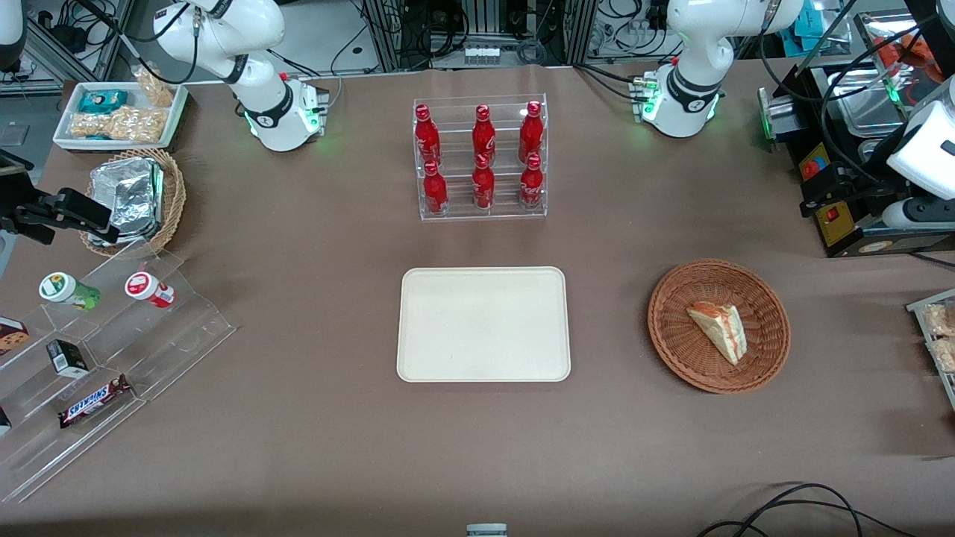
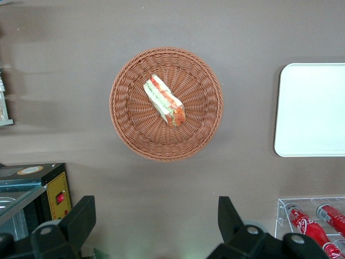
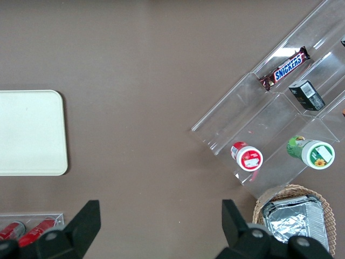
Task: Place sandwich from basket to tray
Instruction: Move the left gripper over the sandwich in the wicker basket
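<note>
The sandwich (image 1: 718,328) (image 2: 164,101), a white-bread wedge with red and green filling, lies in the round reddish-brown wicker basket (image 1: 671,298) (image 2: 126,116) toward the working arm's end of the table. The cream tray (image 1: 483,324) (image 2: 312,110) sits bare beside the basket, mid-table. My gripper (image 2: 156,200) hangs high above the brown table, farther from the front camera than the basket. It is open wide, with nothing between its black fingers (image 2: 85,211).
A clear rack of red bottles (image 1: 481,160) (image 2: 315,221) stands farther back than the tray. A black box with a red button (image 1: 832,216) (image 2: 58,197) sits near my arm. Toward the parked arm's end are a stepped acrylic snack stand (image 1: 112,335) and a tan basket with foil packs (image 1: 134,198).
</note>
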Controlling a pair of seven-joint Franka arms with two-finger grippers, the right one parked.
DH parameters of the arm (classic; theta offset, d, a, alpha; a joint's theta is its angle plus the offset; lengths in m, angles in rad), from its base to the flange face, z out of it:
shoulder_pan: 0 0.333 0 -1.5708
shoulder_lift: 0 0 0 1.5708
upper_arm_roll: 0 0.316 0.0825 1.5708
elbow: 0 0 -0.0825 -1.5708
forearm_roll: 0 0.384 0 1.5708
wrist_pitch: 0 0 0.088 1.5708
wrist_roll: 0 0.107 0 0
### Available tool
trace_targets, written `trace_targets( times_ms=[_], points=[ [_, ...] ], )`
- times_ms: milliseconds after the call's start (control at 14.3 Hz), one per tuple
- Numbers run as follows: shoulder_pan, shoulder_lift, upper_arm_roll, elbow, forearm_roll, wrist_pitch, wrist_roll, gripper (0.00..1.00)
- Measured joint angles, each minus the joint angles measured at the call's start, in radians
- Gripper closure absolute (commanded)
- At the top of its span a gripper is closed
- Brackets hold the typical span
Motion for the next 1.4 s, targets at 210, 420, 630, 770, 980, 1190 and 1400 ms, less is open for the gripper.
trace_targets(
  times_ms=[210, 420, 630, 770, 980, 1190, 1400],
  points=[
    [0.0, 0.006, 0.0, 0.002, 0.0, 0.0, 0.0, 0.0],
    [0.0, 0.012, 0.0, 0.002, 0.0, -0.003, 0.0, 0.0],
    [0.0, 0.023, 0.0, 0.001, 0.0, -0.026, 0.0, 0.0],
    [0.0, 0.042, 0.0, -0.009, 0.0, -0.038, 0.0, 0.0],
    [0.0, 0.084, 0.002, -0.07, 0.001, 0.0, 0.0, 0.0],
    [0.001, 0.133, 0.003, -0.173, 0.002, 0.145, -0.006, 0.0],
    [0.001, 0.156, 0.003, -0.341, 0.002, 0.399, -0.076, 0.0]
  ],
)
